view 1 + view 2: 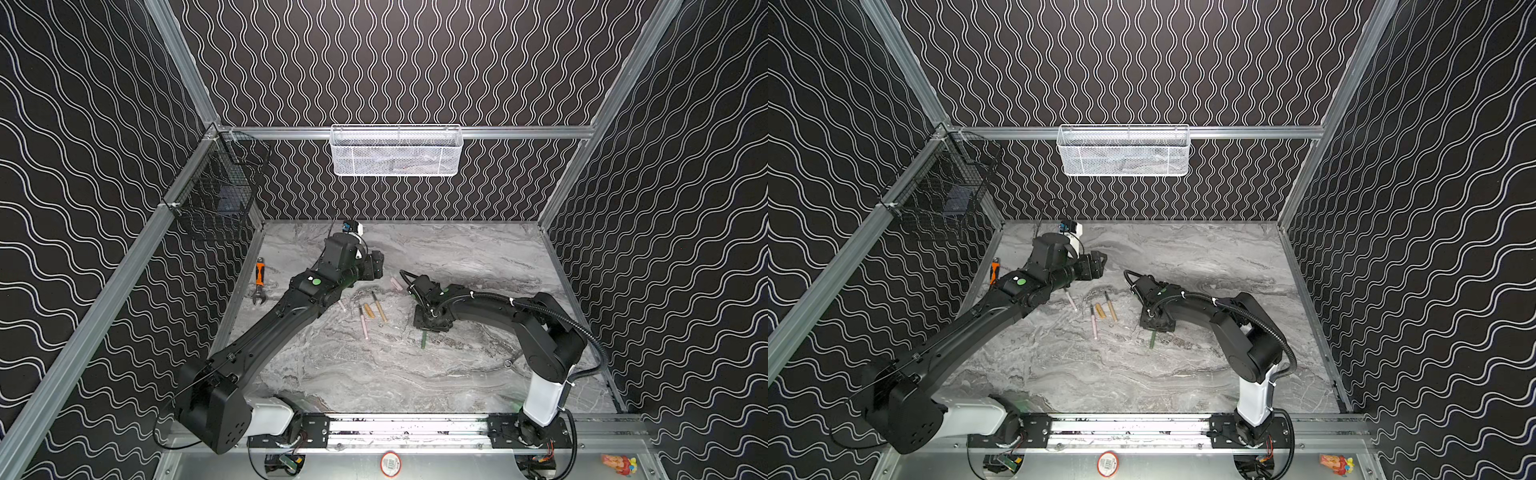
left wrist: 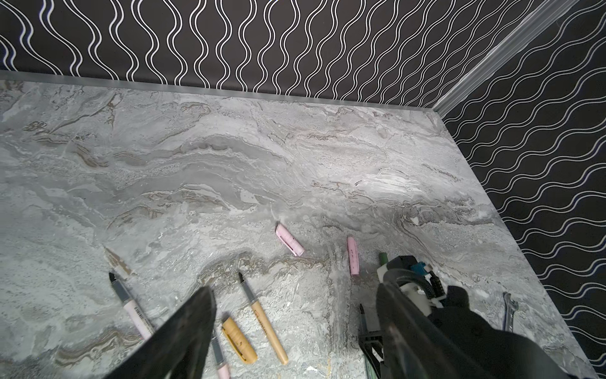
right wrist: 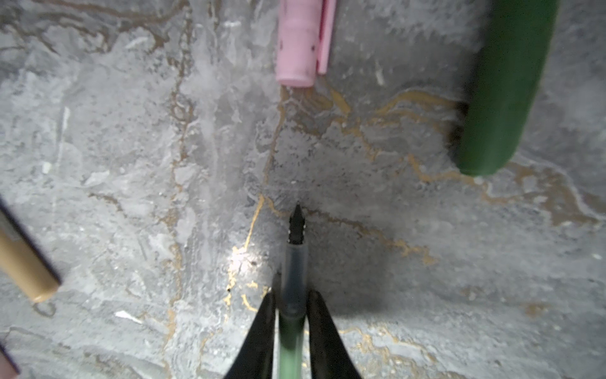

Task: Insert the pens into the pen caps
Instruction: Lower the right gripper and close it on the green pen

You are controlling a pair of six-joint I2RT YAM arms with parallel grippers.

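Two black fingers (image 3: 259, 334) of the right claw (image 3: 291, 297) press in on the barrel of the dark green pen (image 3: 294, 262), pinching it low over the surface (image 3: 131, 164), with its grey collar and dark tip sticking straight out ahead. In both top views the pen's tail pokes out from under that claw toward the front rail, so its long axis runs roughly front to back, tip toward the back wall. The dark green cap (image 3: 501, 88) lies ahead of the tip but off to the side of the pen's line, with its own axis slanted a little against it. Which of its ends is the mouth I cannot tell. Almost dead ahead of the tip sits the near pink cap (image 3: 296, 42), the wrong colour. The coming move likely turns on that sideways offset: pen and green cap have to be brought onto one line. The right arm is nearer the cap but occupied. The left claw (image 2: 293, 290), spread wide and empty, hovers farther back and would have to reach across beside the right wrist. Farther out lie the other pink cap (image 2: 290, 241), the gold-tan pen (image 2: 264, 321) next to the gold-tan cap (image 2: 238, 341), and two pink pens (image 2: 131, 305), all uncapped.
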